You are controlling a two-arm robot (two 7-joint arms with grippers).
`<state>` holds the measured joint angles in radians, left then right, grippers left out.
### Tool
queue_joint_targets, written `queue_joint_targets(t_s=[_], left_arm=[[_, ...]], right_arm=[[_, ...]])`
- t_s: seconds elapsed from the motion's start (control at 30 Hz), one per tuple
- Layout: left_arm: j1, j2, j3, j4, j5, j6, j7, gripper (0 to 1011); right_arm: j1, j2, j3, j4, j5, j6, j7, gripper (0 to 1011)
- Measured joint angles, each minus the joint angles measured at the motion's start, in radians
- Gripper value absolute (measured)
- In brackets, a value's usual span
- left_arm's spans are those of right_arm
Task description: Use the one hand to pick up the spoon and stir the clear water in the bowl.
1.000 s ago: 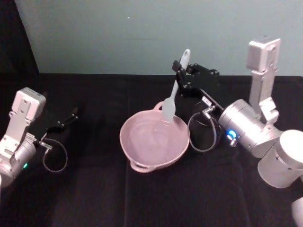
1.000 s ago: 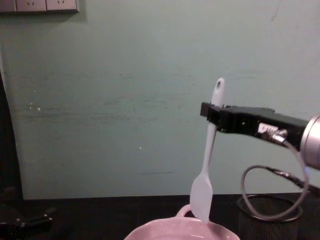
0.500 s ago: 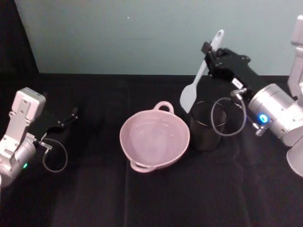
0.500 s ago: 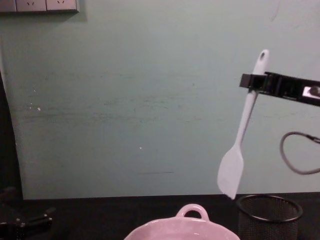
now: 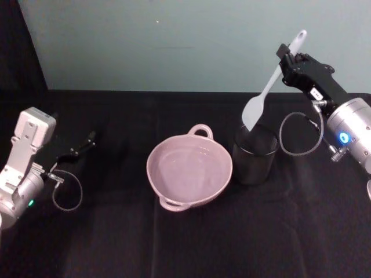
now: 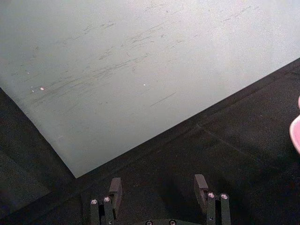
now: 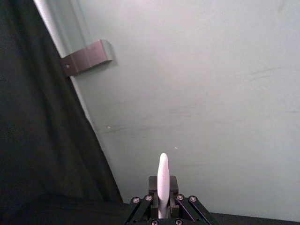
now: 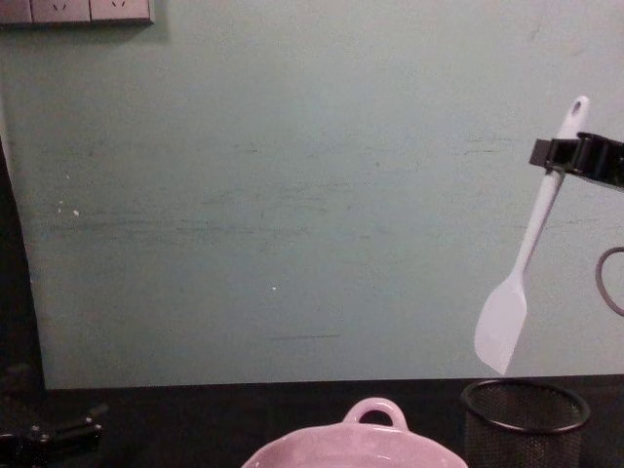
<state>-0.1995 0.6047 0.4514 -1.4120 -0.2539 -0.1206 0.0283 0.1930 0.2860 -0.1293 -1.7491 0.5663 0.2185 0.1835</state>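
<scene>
My right gripper (image 5: pixel 288 59) is shut on the upper handle of the white spoon (image 5: pixel 261 98). The spoon hangs tilted in the air, its flat blade just above the black wire-mesh cup (image 5: pixel 255 155). From the chest view the spoon (image 8: pixel 525 265) hangs over the cup (image 8: pixel 526 417), with the gripper (image 8: pixel 558 156) at the right edge. The handle's end (image 7: pixel 162 178) sticks up between the shut fingers. The pale pink bowl (image 5: pixel 168 194) sits mid-table, left of the cup, with clear water (image 5: pixel 188 169) faintly glinting inside. My left gripper (image 6: pixel 158 187) is open and parked at the far left.
The black mesh cup stands right against the bowl's right side. A black cloth covers the table (image 5: pixel 116 243). A pale green wall (image 5: pixel 174 40) rises behind the table. The bowl's loop handle (image 8: pixel 374 413) points toward the wall.
The right gripper lifted the spoon's blade out of the bowl and carried it up and to the right, so it now hangs over the mesh cup. The left arm stayed still.
</scene>
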Motion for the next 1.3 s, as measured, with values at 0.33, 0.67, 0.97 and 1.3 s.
queue_joint_targets(t_s=[0.33, 0.67, 0.97, 1.3], left_arm=[[0.000, 0.000, 0.000, 0.000, 0.000, 0.000, 0.000, 1011], [0.000, 0.000, 0.000, 0.000, 0.000, 0.000, 0.000, 1011], [0.000, 0.000, 0.000, 0.000, 0.000, 0.000, 0.000, 1011], [0.000, 0.000, 0.000, 0.000, 0.000, 0.000, 0.000, 1011]], right_arm=[[0.008, 0.008, 0.007, 0.052, 0.039, 0.000, -0.032, 131], [-0.002, 0.002, -0.011, 0.081, 0.048, -0.013, -0.066, 132], [-0.026, -0.025, -0.012, 0.094, 0.061, 0.003, -0.121, 131], [-0.060, -0.039, -0.009, 0.079, 0.063, 0.013, -0.156, 131]])
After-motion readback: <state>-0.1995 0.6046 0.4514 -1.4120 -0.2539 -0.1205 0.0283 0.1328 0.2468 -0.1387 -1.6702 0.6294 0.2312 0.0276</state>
